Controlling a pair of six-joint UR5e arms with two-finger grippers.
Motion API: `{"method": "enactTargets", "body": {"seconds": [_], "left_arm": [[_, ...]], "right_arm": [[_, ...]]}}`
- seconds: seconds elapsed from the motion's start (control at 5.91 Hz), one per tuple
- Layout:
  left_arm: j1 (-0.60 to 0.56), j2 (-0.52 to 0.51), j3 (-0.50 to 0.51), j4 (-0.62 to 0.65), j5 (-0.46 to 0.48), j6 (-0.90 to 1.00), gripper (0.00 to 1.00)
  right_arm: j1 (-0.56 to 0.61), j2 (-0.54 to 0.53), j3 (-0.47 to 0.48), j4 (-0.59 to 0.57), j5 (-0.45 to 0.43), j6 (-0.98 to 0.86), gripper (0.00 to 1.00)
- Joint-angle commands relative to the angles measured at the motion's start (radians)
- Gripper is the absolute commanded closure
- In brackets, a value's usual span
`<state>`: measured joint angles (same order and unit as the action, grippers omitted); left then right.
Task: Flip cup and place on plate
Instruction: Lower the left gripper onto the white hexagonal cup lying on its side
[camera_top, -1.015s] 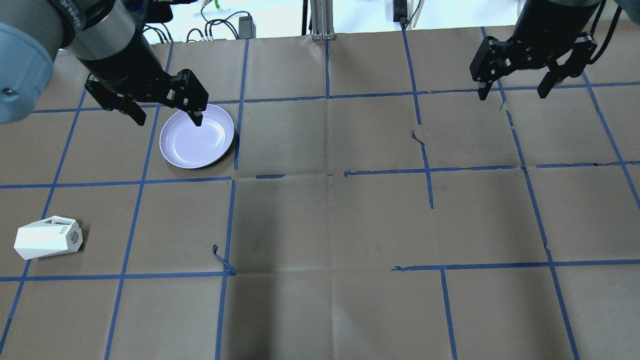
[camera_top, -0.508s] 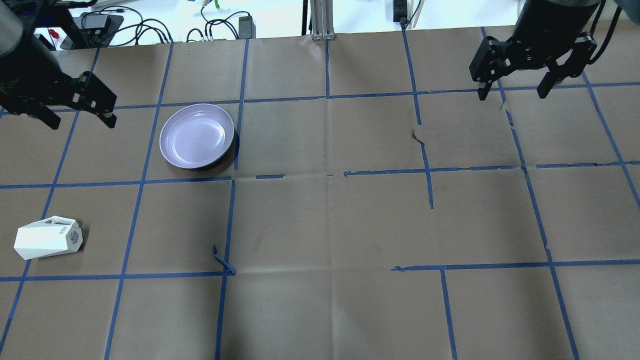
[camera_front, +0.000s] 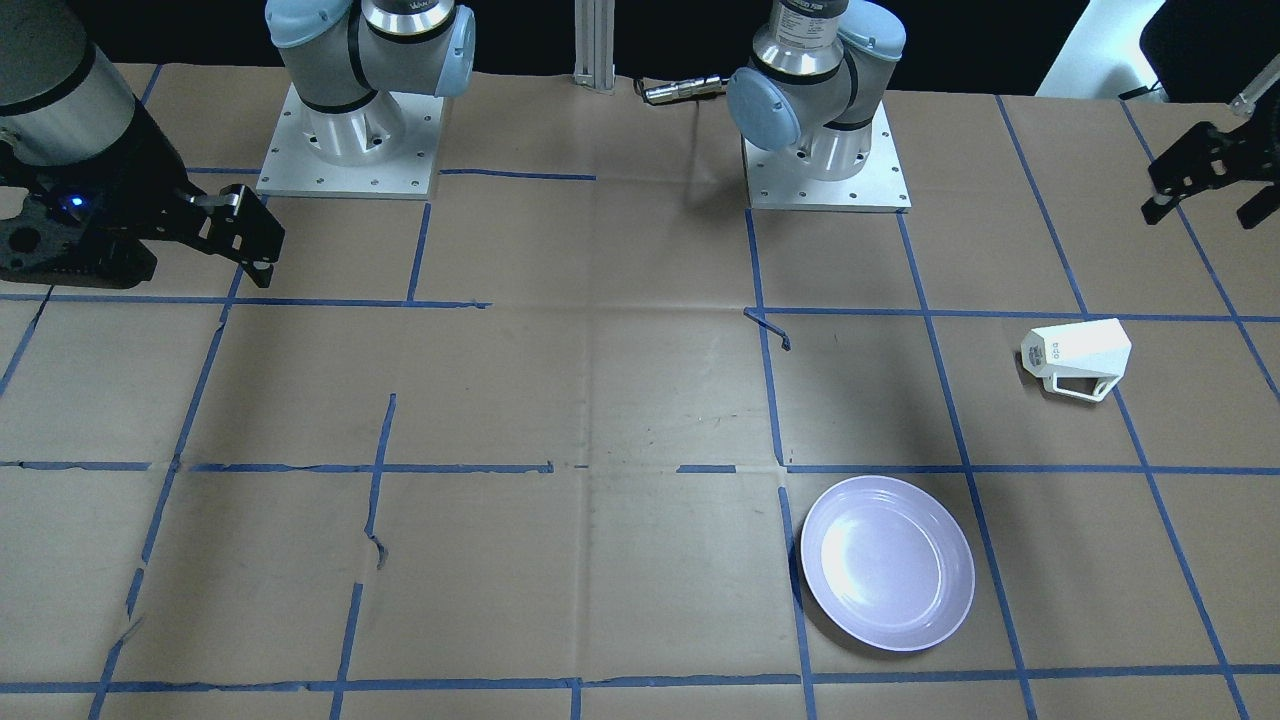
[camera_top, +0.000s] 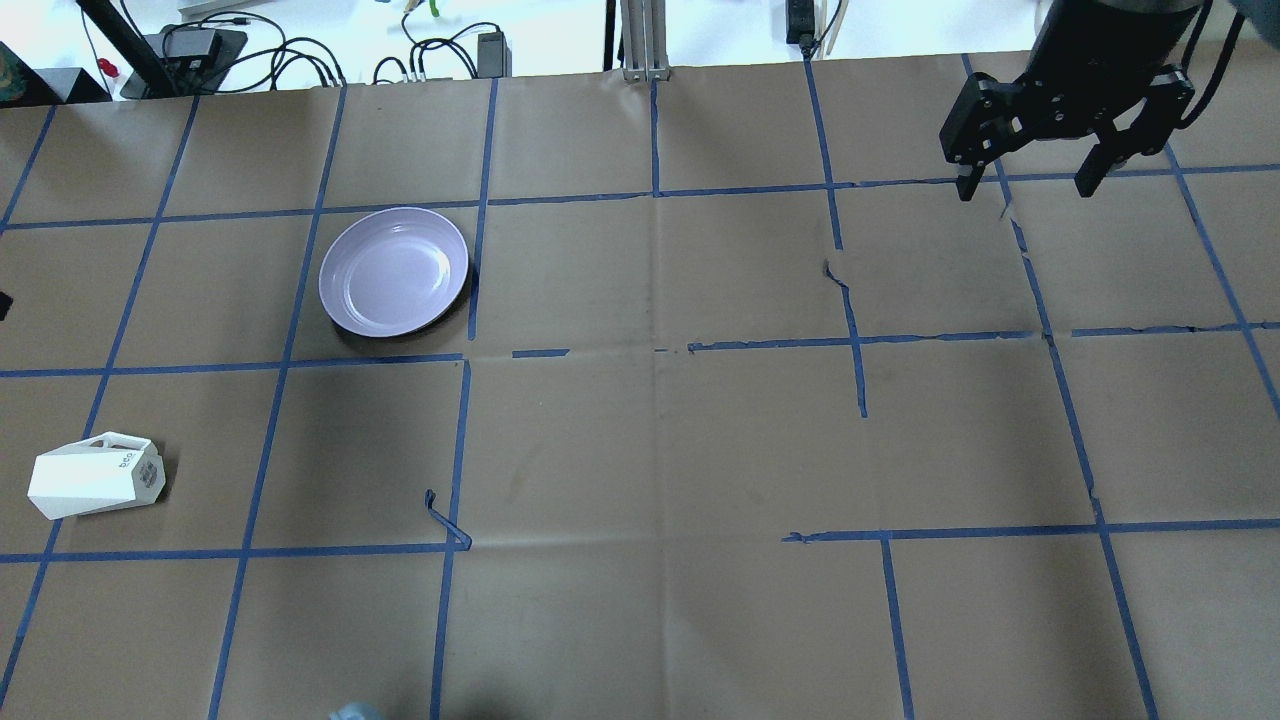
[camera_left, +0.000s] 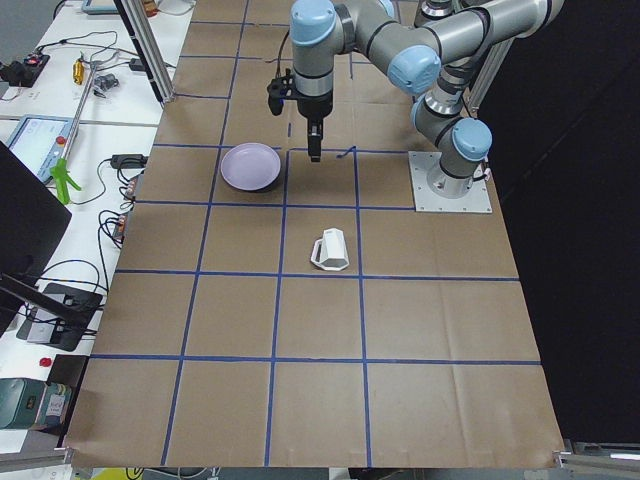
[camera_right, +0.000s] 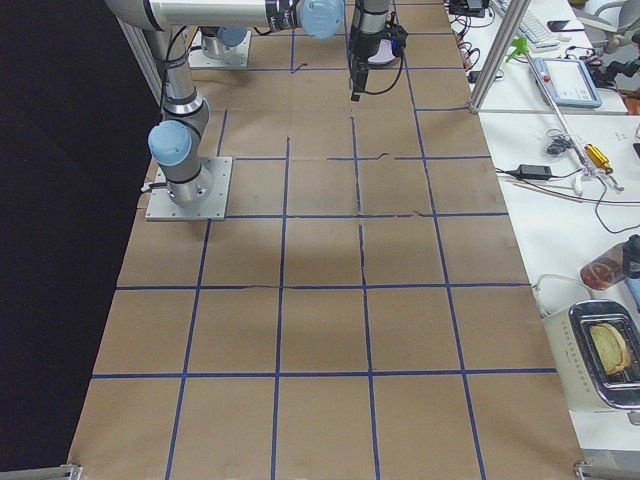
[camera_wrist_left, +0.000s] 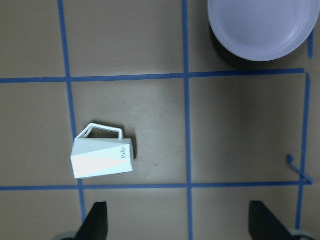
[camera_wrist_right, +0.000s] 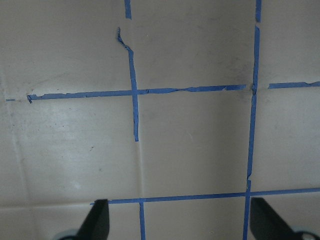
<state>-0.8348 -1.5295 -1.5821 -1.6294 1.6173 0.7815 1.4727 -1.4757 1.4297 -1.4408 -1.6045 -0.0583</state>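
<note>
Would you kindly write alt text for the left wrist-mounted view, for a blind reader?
A white faceted cup lies on its side on brown paper with blue tape lines. A lavender plate sits apart at top right; the open left gripper frames the bottom edge.

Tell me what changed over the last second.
The left hand, open and empty, swung from above the round pale lavender plate toward the robot's left, leaving the overhead view. It took hold of nothing. The small white faceted cup lying on its side, the plate and the right hand stayed put.
</note>
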Motion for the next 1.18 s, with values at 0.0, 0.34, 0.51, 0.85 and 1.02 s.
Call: {"method": "enactTargets", "body": {"seconds": [0.0,0.34,0.51,0.85,1.02], "left_arm": [[0.269,-0.061,0.011,0.013,-0.004,0.358,0.01],[0.354,-0.156,0.034,0.025,-0.023,0.461,0.01],[0.358,-0.184,0.034,0.023,-0.104,0.464,0.01],[0.42,-0.356,0.036,-0.007,-0.294,0.52,0.01],[0.433,-0.43,0.036,-0.083,-0.377,0.522,0.01]], "right_arm": [[0.001,0.0,0.0,-0.001,0.0,0.0,0.0],[0.0,0.0,0.0,-0.001,0.0,0.0,0.0],[0.0,0.0,0.0,-0.001,0.0,0.0,0.0],[0.0,0.0,0.0,-0.001,0.0,0.0,0.0],[0.0,0.0,0.0,-0.001,0.0,0.0,0.0]]}}
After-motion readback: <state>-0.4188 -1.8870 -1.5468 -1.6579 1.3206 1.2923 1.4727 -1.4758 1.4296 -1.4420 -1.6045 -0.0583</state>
